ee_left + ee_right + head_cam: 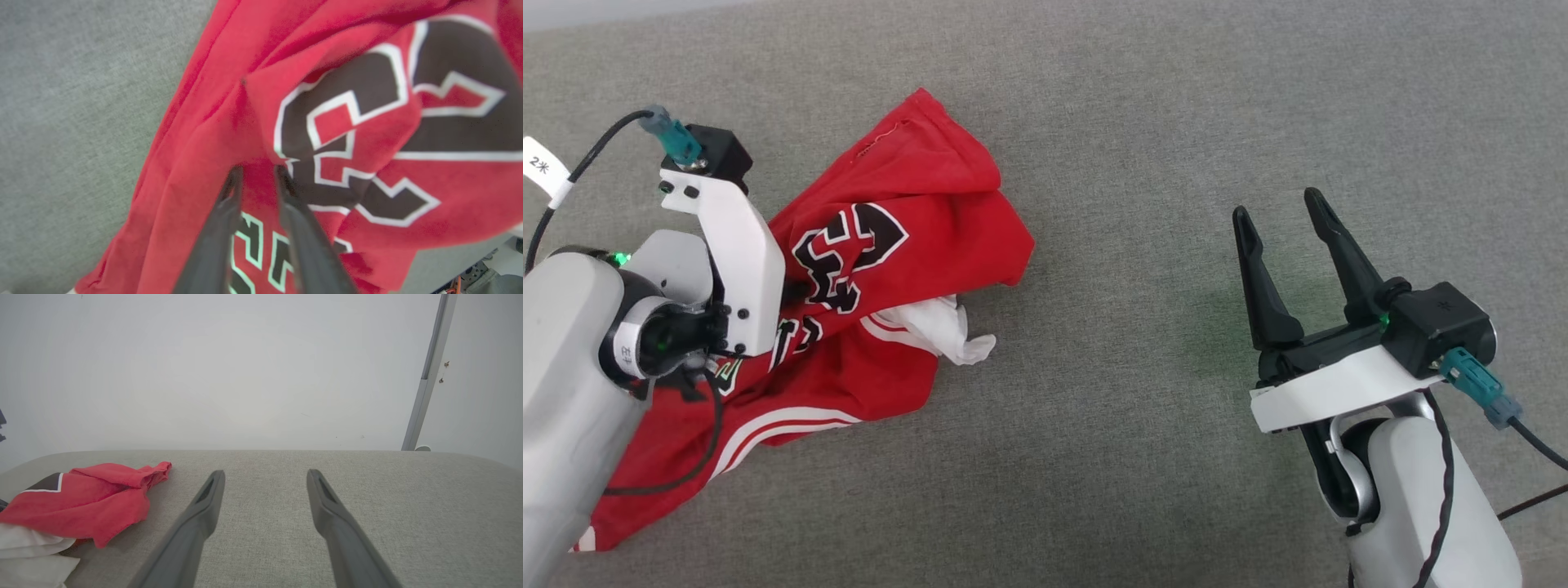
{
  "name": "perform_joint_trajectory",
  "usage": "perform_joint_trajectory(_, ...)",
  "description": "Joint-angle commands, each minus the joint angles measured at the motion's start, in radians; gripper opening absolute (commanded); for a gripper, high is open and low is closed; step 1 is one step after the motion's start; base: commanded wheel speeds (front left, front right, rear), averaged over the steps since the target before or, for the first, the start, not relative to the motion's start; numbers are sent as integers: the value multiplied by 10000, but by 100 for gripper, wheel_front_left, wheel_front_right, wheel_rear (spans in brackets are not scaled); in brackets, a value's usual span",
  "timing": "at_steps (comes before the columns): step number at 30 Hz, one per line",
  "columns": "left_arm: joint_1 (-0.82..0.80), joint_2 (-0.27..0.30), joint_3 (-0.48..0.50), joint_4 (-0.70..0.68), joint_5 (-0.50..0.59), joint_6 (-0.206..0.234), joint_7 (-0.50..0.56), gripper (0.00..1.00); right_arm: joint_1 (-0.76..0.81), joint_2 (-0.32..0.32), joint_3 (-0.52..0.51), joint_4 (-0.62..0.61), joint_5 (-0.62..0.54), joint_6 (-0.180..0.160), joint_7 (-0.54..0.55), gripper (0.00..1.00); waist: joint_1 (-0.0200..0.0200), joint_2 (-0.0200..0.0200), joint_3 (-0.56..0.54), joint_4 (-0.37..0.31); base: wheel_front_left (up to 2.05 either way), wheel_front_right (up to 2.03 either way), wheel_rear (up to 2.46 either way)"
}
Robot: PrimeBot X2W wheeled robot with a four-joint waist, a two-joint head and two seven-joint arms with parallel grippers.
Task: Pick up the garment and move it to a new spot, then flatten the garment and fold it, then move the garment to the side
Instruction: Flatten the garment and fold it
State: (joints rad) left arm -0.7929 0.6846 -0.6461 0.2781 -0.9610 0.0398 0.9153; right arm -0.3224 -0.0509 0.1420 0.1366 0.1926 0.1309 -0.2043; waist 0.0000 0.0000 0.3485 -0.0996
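Left wrist view: left gripper [258,173], jaws straddling a red fold of the garment [449,192] beside its number; whether pinched, cannot tell. Head view: garment crumpled at bench [1135,122] left; right gripper [1277,205], jaws spread, well apart.

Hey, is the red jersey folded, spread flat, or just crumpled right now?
Crumpled. The garment lies bunched on the grey surface, number creased, a white sleeve poking out.

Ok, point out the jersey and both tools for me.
jersey [947,237]: head view, red body beside the number.
left tool [258,168]: left wrist view, midway between fingertips.
right tool [1276,202]: head view, midway between fingertips.
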Motion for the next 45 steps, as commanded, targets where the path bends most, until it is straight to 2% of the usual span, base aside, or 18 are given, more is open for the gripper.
perform_joint_trajectory(1,-229,-80,40,194,45,-215,-225,0,-139,-1,10,43,-39,-3,-98,100,0,0,4,13,0,0,0)
perform_joint_trajectory(8,-757,55,306,474,267,-648,-967,0,75,-4,-89,160,-168,-3,-102,100,0,0,-254,227,0,0,0)
perform_joint_trajectory(16,-1142,310,626,788,219,-689,-1209,0,204,-3,-51,118,-216,-3,38,100,0,0,-499,386,0,0,0)
perform_joint_trajectory(32,-1148,-275,295,-369,-164,-703,-636,0,302,-2,-35,-122,-282,-3,200,100,0,0,-578,410,0,0,0)
perform_joint_trajectory(33,-1152,-313,229,-464,-150,-746,-586,11,292,-2,-40,-132,-271,-3,208,100,0,0,-563,404,0,0,0)
perform_joint_trajectory(34,-1153,-375,183,-550,-195,-770,-533,42,292,-2,-23,-147,-262,-3,209,100,0,0,-545,396,0,0,0)
perform_joint_trajectory(35,-1174,-415,129,-610,-210,-788,-472,98,287,-2,-8,-158,-248,-3,215,100,0,0,-524,382,0,0,0)
perform_joint_trajectory(36,-1216,-448,79,-665,-205,-763,-402,100,270,-2,13,-170,-234,-3,224,100,0,0,-492,362,0,0,0)
perform_joint_trajectory(45,-1446,-450,-614,-695,298,-915,214,100,70,-2,71,-217,-112,-3,114,100,0,0,27,32,0,0,0)
